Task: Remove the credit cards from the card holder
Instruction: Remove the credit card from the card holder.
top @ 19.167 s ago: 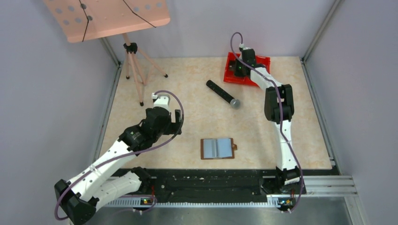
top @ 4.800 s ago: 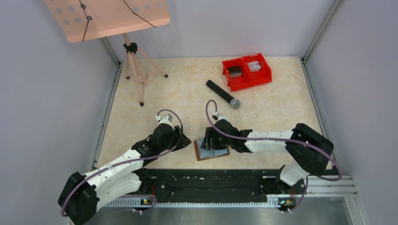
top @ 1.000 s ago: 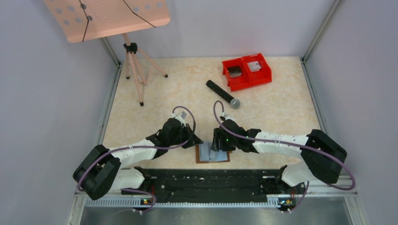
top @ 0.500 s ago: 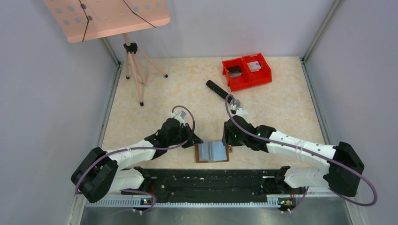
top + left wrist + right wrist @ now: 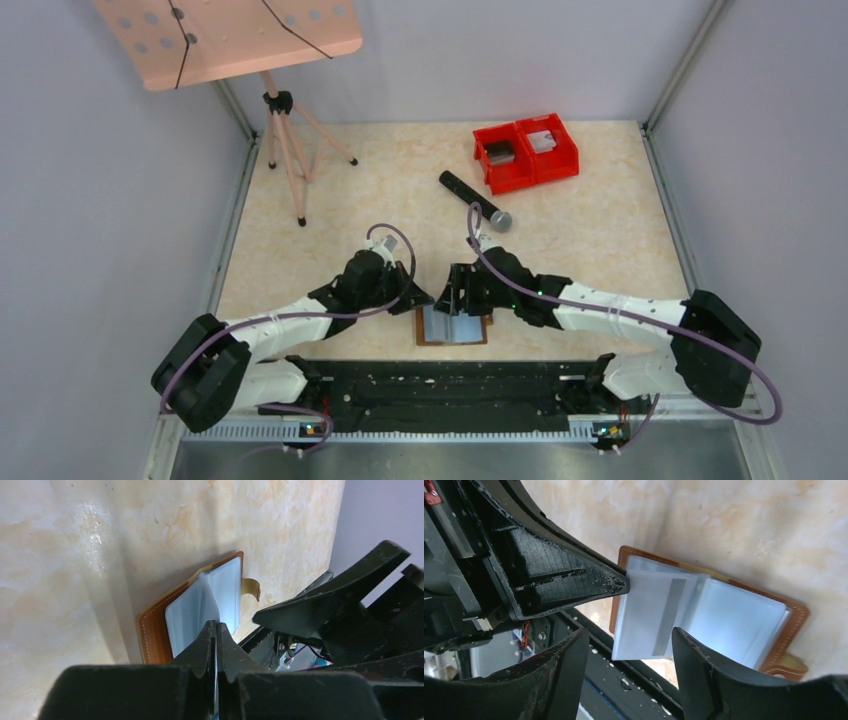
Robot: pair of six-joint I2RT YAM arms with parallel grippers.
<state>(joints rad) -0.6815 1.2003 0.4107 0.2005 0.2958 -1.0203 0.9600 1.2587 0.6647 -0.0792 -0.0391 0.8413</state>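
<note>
The card holder [image 5: 452, 328] lies open near the table's front edge, brown leather with grey-blue pockets [image 5: 200, 605] and a small tab [image 5: 252, 587]. A pale plastic page with a grey stripe [image 5: 654, 615] stands up from the open holder. My left gripper [image 5: 420, 300] is shut, and its tip [image 5: 216, 625] pinches the edge of the raised page. Just above the holder, my right gripper [image 5: 455, 298] hangs open. In the right wrist view its fingers [image 5: 629, 635] straddle the raised page without touching it.
A black microphone [image 5: 476, 201] lies behind the holder. Twin red bins [image 5: 526, 151] holding flat items stand at the back right. A tripod [image 5: 285, 150] with a pink music-stand top [image 5: 230, 35] is at the back left. A black rail [image 5: 450, 380] borders the front edge.
Half a second ago the right gripper was off to the holder's right; it has come back left over the holder with wider jaws. The left gripper and holder have not moved.
</note>
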